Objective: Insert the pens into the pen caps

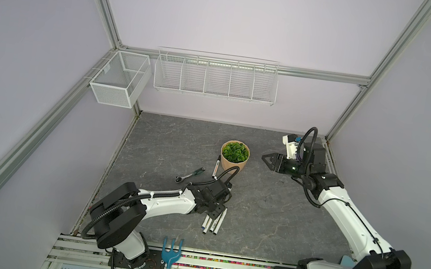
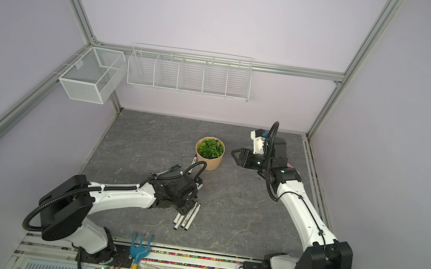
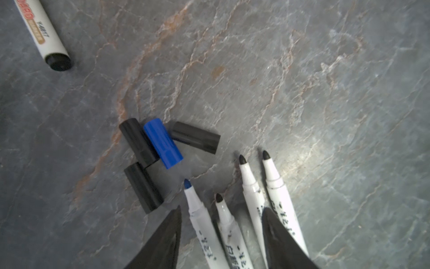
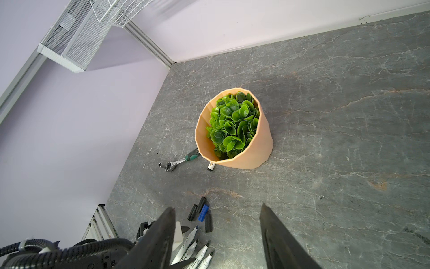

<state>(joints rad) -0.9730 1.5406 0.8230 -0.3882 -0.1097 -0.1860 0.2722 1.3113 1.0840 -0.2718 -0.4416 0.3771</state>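
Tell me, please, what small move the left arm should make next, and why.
Probably nudge the left gripper sideways until only the blue-tipped pen lies between its open jaws. At present they straddle several uncapped pens, and the blue cap lies close to that pen's tip.

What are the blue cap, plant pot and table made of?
The blue cap is probably plastic, smooth with a soft shine. The pot is likely matte plastic, flat moulded facets; could be painted clay. The table looks like veined grey stone, maybe only a printed sheet.
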